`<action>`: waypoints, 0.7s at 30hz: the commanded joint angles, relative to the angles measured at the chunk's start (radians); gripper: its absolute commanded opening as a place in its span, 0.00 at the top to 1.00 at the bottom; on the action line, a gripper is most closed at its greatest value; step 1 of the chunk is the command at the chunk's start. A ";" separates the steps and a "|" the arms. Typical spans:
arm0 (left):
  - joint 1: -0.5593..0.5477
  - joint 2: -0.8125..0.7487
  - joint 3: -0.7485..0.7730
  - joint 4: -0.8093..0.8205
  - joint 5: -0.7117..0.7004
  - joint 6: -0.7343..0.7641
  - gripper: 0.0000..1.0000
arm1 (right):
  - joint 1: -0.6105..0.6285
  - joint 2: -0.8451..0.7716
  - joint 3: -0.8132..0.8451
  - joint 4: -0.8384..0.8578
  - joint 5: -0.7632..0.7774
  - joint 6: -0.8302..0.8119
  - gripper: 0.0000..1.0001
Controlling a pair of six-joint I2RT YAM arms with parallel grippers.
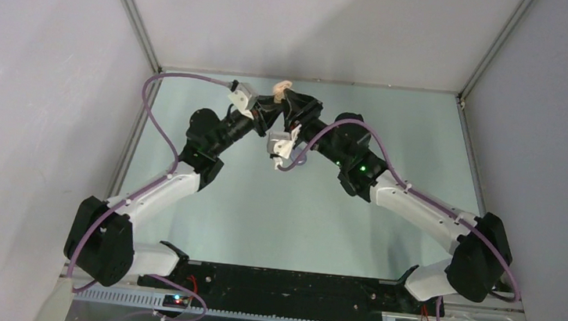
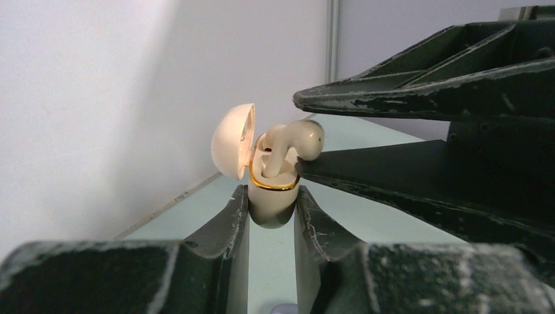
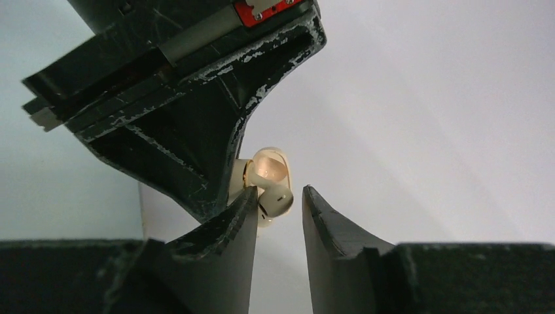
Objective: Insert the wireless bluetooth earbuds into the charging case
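My left gripper point(image 2: 270, 196) is shut on the lower half of a cream charging case point(image 2: 271, 199) with a gold rim and holds it upright above the table, its lid point(image 2: 233, 140) hinged open to the left. One cream earbud point(image 2: 296, 142) stands in the case with its stem down and its head sticking out. My right gripper point(image 3: 280, 191) is open around that earbud point(image 3: 275, 200), which rests against its left finger point(image 3: 241, 216). In the top view both grippers meet at the case point(image 1: 280, 89) near the back wall. The lilac earbuds are out of view.
The enclosure's white back wall point(image 1: 309, 29) stands right behind the grippers, with metal corner posts point(image 1: 134, 12) on either side. A small lilac thing point(image 2: 283, 307) peeks in at the bottom edge of the left wrist view; I cannot tell what it is.
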 commanded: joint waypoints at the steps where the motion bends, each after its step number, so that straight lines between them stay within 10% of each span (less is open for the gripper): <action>1: 0.000 -0.024 0.023 0.116 0.003 0.007 1.00 | 0.003 -0.037 0.062 -0.210 -0.065 0.027 0.63; 12: 0.000 -0.024 0.015 0.127 0.042 0.004 1.00 | 0.004 -0.015 0.139 -0.278 -0.045 0.076 0.59; 21: 0.063 -0.026 0.035 0.006 -0.065 -0.032 1.00 | -0.063 -0.212 0.139 -0.447 -0.108 0.504 0.47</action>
